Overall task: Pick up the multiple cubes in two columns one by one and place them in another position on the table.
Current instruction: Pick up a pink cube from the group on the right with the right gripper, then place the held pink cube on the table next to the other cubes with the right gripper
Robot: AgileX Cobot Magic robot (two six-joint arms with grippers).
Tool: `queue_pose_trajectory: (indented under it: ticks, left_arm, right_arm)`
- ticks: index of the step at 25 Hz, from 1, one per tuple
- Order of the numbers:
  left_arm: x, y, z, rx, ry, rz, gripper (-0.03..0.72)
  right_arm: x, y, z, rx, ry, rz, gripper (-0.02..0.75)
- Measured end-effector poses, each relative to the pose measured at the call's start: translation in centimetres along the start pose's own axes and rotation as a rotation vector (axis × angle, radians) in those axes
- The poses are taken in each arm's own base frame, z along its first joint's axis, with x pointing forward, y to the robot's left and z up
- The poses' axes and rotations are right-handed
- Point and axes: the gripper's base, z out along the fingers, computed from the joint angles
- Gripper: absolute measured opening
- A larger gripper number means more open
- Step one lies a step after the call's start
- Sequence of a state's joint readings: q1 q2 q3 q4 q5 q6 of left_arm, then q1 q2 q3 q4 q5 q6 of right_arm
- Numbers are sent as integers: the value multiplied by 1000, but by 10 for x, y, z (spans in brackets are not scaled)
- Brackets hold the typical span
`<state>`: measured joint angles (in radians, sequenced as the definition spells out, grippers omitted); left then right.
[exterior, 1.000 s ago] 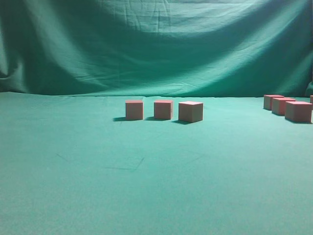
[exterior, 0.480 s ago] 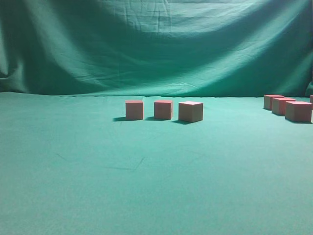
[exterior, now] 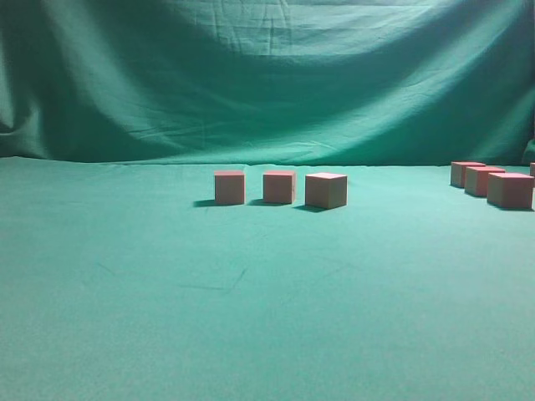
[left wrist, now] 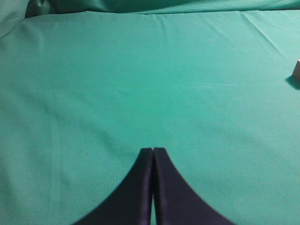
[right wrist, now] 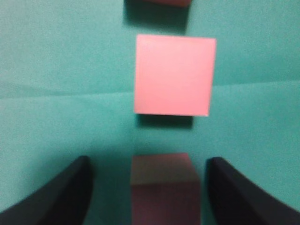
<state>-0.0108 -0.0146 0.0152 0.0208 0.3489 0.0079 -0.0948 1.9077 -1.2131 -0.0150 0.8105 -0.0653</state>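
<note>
cubes [right wrist: 161,185] | right tool [right wrist: 150,187] apart, straddling one from above | left tool [left wrist: 153,152] together, low over table [left wrist: 140,70]

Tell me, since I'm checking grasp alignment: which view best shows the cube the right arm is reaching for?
The right wrist view: the cube sits between the open fingers, untouched. The left wrist view misses it; the exterior view doesn't show that arm, so it can't be identified there.

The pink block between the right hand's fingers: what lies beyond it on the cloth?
Past that block sits a second pink block, apart from it. Beyond that, only the bottom edge of a third shows; the rest is cut off.
</note>
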Motion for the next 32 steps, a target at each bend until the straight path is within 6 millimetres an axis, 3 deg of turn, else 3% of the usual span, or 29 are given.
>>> queue_pose_trajectory:
  ticks: [5, 11, 15, 18, 23, 26, 32]
  left_arm:
    - [0, 0, 0, 0, 0, 0, 0]
    - [0, 0, 0, 0, 0, 0, 0]
    - [0, 0, 0, 0, 0, 0, 0]
    - [0, 0, 0, 0, 0, 0, 0]
    - [0, 0, 0, 0, 0, 0, 0]
    - [0, 0, 0, 0, 0, 0, 0]
    - [0, 0, 0, 0, 0, 0, 0]
  right_arm:
    - [0, 0, 1, 0, 2, 1, 253]
    - [4, 0, 0, -16, 38, 32, 259]
    - [9, 16, -21, -66, 78, 42, 259]
    - [15, 49, -52, -100, 38, -36, 259]
    - [37, 126, -103, -167, -56, -273, 259]
    - [57, 176, -120, -212, -54, -431, 259]
    - [92, 250, -139, -298, -125, -548, 259]
